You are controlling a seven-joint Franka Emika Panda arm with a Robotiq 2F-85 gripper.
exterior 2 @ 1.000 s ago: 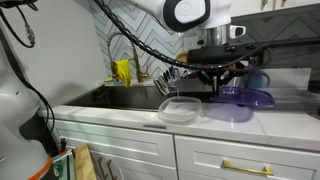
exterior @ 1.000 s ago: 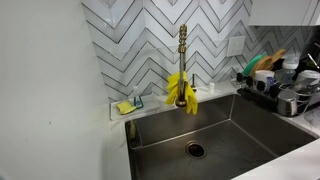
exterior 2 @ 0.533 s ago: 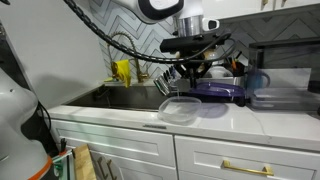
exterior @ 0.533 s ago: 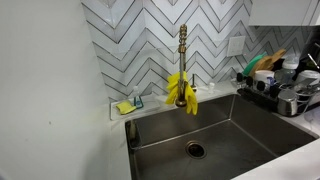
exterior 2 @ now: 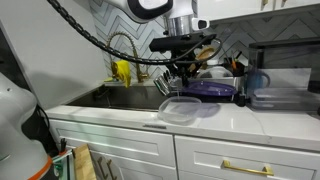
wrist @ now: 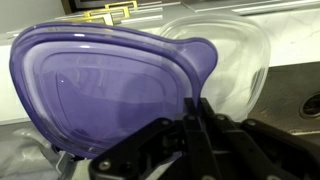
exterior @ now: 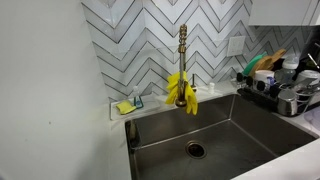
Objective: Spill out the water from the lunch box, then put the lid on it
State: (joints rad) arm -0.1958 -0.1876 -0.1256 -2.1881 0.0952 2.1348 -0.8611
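Pinching the purple lid (wrist: 100, 85) by its rim with the gripper (wrist: 193, 120) clamped on it, held just over the clear lunch box (exterior 2: 182, 110) near the countertop's (exterior 2: 272, 118) front edge beside the sink (exterior: 250, 130), risking a tilted, slipping lid that lands askew from that thin hold.

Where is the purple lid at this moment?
In an exterior view the gripper holds the purple lid in the air, just above the clear lunch box that stands on the counter beside the sink.
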